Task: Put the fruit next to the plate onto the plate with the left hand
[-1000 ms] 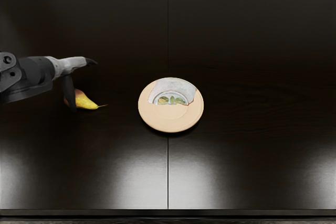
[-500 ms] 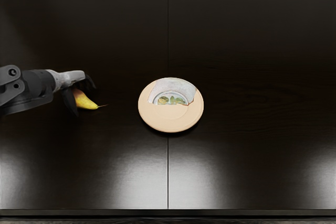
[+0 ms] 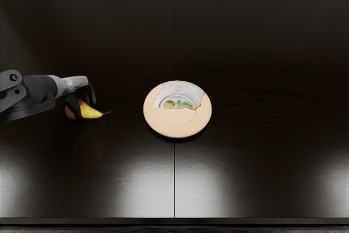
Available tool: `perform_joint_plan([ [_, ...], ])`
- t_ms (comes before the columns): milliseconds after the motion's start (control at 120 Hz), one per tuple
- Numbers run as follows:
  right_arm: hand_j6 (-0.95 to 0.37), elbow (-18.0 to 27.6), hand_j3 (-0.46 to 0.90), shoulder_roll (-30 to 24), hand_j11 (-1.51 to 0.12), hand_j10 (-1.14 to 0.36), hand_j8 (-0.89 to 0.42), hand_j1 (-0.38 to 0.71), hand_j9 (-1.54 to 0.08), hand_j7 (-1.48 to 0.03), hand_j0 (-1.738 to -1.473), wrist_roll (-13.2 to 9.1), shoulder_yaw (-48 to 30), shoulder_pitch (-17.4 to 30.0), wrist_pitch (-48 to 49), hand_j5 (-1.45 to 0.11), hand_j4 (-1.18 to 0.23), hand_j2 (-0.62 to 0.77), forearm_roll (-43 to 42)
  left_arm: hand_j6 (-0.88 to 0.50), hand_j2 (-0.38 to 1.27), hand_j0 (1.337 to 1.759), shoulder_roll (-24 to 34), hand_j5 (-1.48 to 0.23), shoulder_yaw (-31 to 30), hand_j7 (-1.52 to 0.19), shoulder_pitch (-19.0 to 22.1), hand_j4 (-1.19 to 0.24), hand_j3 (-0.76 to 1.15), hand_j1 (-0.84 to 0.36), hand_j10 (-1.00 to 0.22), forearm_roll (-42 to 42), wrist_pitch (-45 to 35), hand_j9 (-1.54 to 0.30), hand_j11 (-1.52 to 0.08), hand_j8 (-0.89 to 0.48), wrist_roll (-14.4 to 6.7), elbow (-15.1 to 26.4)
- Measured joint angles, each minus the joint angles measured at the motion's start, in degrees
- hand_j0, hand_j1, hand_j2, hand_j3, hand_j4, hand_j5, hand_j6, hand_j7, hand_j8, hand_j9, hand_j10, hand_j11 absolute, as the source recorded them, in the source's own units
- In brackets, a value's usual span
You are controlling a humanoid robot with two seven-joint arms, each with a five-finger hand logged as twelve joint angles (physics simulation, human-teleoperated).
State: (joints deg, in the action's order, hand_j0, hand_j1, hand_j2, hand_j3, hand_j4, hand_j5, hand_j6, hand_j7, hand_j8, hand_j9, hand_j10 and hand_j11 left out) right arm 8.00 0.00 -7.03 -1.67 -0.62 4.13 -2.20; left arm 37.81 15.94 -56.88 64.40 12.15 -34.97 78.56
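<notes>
The fruit point(image 3: 92, 113), yellow with a thin pointed tip facing the plate, lies on the dark counter point(image 3: 262, 162) well to the left of the plate point(image 3: 163, 126), not on it. The left hand point(image 3: 80, 97) sits on top of it with its dark fingers point(image 3: 90, 93) curled down over the fruit's broad end. The thumb comes down on the near side, so the hand has closed around the fruit.

Half a second ago the fingers were only starting to bend over the fruit. A second ago the hand was higher, with one finger stretched flat toward the plate. Since then the arm has dropped, and the fruit now shows a little lower and nearer the front edge. The plate has not moved.

The fingers cover part of the fruit, leaving its yellow narrow half and an orange patch at its left end visible. It is hard to tell whether it has left the counter. The arm is cut off at the left edge. The plate's upper half holds a pale grey patch with small green and yellow marks, too small to identify.
</notes>
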Motion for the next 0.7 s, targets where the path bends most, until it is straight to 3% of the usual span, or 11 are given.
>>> perform_joint_plan([
  [167,0.00,0.00,0.00,0.00,0.00,0.00,0.00,-0.35,0.00,0.00,-1.658,0.00,0.00,0.00,0.00,0.00,0.00,0.00,0.01,-0.66,0.34,1.651,-0.10,-0.88,-0.92,-0.89,-0.11,-0.72,0.00,-0.23,-0.60,0.26,0.01,-0.91,-0.94,-0.59,-0.02,0.00],
  [292,0.00,0.00,0.00,0.00,0.00,0.00,0.00,-0.35,0.00,0.00,-1.658,0.00,0.00,0.00,0.00,0.00,0.00,0.00,0.00,-0.60,0.43,1.652,-0.18,-0.93,-0.82,-0.94,-1.34,-0.71,0.00,-0.30,-0.55,-0.73,0.21,-0.93,-0.95,-0.51,-0.05,-0.58],
  [492,0.00,0.00,0.00,0.00,0.00,0.00,0.00,-0.35,0.00,0.00,-1.658,0.00,0.00,0.00,0.00,0.00,0.00,0.00,0.00,-0.55,0.58,1.654,-0.05,-0.97,3.38,-0.97,-3.85,-0.71,0.00,-0.39,-0.49,-14.43,0.27,-0.95,-0.95,-0.45,-0.06,-5.11],
  [700,0.00,0.00,0.00,0.00,0.00,0.00,0.00,-0.35,0.00,0.00,-1.658,0.00,0.00,0.00,0.00,0.00,0.00,0.00,0.00,-0.57,0.54,1.655,-1.11,-0.97,7.18,-0.97,-4.90,-0.71,0.00,-0.37,-0.50,-25.89,0.32,-0.95,-0.95,-0.46,-0.06,-9.35],
])
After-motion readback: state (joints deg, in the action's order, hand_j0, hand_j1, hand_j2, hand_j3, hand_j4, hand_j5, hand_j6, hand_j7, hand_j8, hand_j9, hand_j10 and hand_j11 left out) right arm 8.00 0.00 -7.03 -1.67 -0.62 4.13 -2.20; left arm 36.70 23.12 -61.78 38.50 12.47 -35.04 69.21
